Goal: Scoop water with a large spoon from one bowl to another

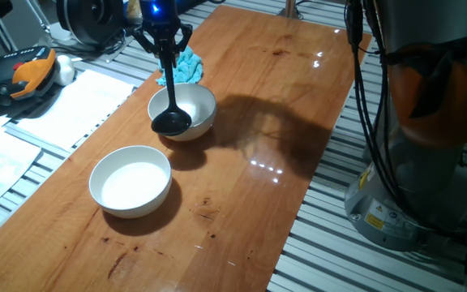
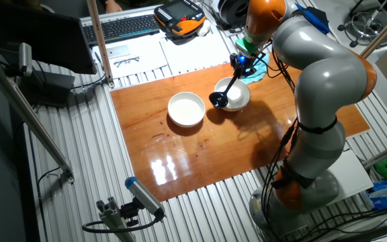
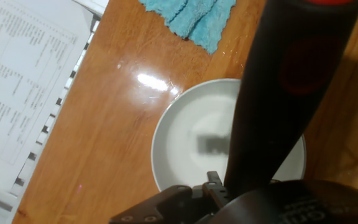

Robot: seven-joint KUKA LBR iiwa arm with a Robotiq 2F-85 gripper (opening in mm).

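Observation:
My gripper [image 1: 167,49] is shut on the thin handle of the large spoon [image 1: 171,120], a black ladle that hangs nearly upright. Its round scoop [image 2: 218,99] sits at the rim of one white bowl [image 1: 194,104], on the side facing the second white bowl [image 1: 130,180]. I cannot tell whether the scoop touches the rim. In the hand view the handle [image 3: 278,93] fills the right side, with the bowl [image 3: 191,137] below it. A dark reflection there suggests water [image 3: 213,144]. The second bowl shows a flat pale surface inside.
A blue cloth [image 1: 185,66] lies just behind the bowl under the gripper. Papers [image 1: 71,101] and an orange-black handset [image 1: 23,71] lie off the wooden board's left edge. The robot's base [image 1: 420,154] stands at the right.

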